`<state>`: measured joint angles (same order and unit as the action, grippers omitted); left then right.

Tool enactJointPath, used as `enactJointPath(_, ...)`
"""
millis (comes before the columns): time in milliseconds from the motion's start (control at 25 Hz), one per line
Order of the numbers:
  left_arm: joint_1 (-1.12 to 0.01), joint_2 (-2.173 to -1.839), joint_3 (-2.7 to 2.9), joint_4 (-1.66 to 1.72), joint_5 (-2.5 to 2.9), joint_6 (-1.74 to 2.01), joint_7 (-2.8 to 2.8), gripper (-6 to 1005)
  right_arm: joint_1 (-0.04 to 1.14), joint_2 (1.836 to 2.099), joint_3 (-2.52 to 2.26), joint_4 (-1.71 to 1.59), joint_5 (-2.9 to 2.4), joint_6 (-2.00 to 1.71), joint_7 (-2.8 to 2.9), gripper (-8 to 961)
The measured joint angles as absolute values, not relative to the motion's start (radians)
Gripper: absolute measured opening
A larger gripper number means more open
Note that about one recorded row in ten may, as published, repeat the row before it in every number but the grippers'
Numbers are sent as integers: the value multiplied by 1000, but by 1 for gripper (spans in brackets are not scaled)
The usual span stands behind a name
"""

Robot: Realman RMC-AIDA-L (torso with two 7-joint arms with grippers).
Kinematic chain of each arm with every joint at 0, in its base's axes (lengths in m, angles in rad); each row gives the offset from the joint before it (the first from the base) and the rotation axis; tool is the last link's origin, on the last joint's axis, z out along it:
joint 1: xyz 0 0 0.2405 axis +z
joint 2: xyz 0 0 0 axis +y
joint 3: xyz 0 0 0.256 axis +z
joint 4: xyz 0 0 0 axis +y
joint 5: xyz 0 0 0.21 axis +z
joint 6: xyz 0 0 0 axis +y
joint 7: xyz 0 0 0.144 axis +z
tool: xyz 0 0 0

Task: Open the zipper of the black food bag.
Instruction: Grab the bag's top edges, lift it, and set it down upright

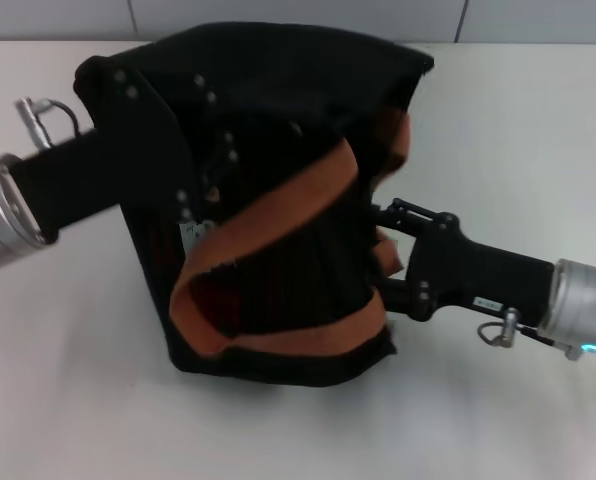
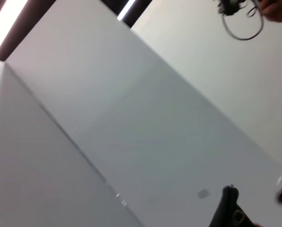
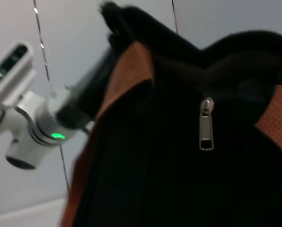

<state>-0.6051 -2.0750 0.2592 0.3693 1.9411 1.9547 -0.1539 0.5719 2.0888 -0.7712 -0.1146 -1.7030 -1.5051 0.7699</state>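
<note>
The black food bag lies tilted on the white table, and its orange-brown strap handles loop across the face toward me. My left gripper is closed on the bag's upper edge, black on black. At the bag's right side my right gripper is open, its jaws spread around a bit of orange strap. In the right wrist view the zipper's silver pull tab hangs on the black fabric, free of any finger. The zipper track does not show in the head view.
The white wall rises just behind the bag. Open tabletop lies in front of the bag and on both sides. The left wrist view shows white panels, ceiling lights, a hanging black cable and a small black edge. My left arm appears behind the bag in the right wrist view.
</note>
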Motion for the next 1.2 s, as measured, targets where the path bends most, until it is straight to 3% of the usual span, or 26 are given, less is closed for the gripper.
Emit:
enactJointPath(360, -566, -2076, 455, 263, 1933, 1953, 97, 100, 617, 2093, -767, -95, -1702, -1395, 768, 820)
enactJointPath(760, -551, -2078, 459, 228, 1936, 1930, 143, 98, 376, 2089, -604, -148, -1694, -1714, 483, 814)
enactJointPath(1040, -554, -2080, 459, 202, 1939, 1908, 161, 94, 423, 2092, -548, 78, -1694, -1708, 121, 810)
enactJointPath(1200, -556, -2080, 460, 193, 1939, 1910, 174, 93, 450, 2093, -470, 164, -1697, -1654, -13, 742)
